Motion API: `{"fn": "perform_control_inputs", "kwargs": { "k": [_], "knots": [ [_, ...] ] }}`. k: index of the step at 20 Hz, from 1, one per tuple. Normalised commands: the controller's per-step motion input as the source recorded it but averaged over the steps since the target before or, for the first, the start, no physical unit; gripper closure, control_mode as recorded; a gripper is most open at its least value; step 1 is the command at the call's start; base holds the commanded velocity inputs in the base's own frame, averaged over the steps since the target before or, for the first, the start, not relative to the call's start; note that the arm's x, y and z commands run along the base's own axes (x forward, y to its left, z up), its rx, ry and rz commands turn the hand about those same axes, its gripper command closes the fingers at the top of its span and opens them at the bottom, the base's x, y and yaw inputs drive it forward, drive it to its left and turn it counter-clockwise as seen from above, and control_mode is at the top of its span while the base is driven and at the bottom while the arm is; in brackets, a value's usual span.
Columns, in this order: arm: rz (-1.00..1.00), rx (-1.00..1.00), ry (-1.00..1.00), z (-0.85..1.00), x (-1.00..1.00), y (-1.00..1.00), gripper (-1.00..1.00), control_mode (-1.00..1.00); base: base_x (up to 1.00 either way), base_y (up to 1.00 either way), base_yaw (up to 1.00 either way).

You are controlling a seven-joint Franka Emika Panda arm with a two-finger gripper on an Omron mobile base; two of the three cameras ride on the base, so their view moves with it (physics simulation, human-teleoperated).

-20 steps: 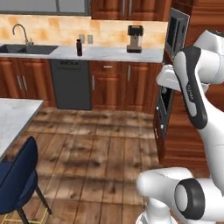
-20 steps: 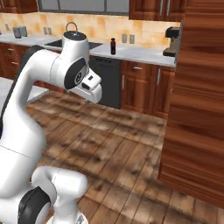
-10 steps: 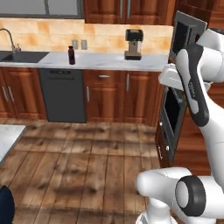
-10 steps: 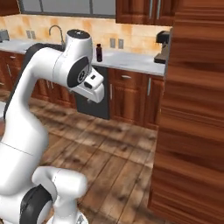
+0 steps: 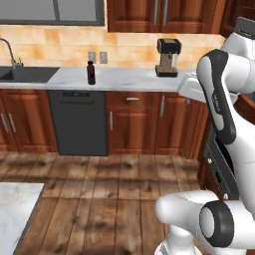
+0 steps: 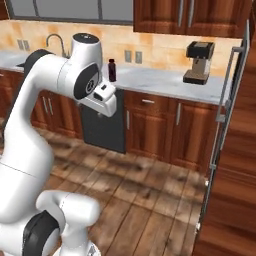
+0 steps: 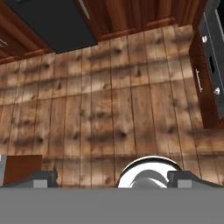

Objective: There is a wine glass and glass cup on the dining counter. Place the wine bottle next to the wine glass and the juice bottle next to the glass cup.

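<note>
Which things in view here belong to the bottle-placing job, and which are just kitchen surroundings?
Job:
- juice bottle, standing on the worktop against the tiled wall
- dining counter, a corner at lower left of the left base view

Surroundings:
- coffee machine
- sink faucet
- dishwasher
- wall outlets

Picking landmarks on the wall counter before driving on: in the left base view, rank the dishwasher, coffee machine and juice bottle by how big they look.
1. Dishwasher, by far the largest.
2. Coffee machine.
3. Juice bottle, the smallest.
All three stand along the same wall, so nearness to the camera hardly skews the order.
</note>
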Motion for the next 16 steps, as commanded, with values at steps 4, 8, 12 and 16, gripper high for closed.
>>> {"fn": "perform_control_inputs", "kwargs": {
  "k": [4,8,12,16],
  "knots": [
    [0.0,0.0,0.0,0.0,0.0,0.0,-1.0,1.0,1.0,0.0,-0.08],
    [0.0,0.0,0.0,0.0,0.0,0.0,-1.0,1.0,1.0,-0.01,-0.06],
    [0.0,0.0,0.0,0.0,0.0,0.0,-1.0,1.0,1.0,0.0,-0.04],
    [0.0,0.0,0.0,0.0,0.0,0.0,-1.0,1.0,1.0,0.0,-0.05]
  ]
}}
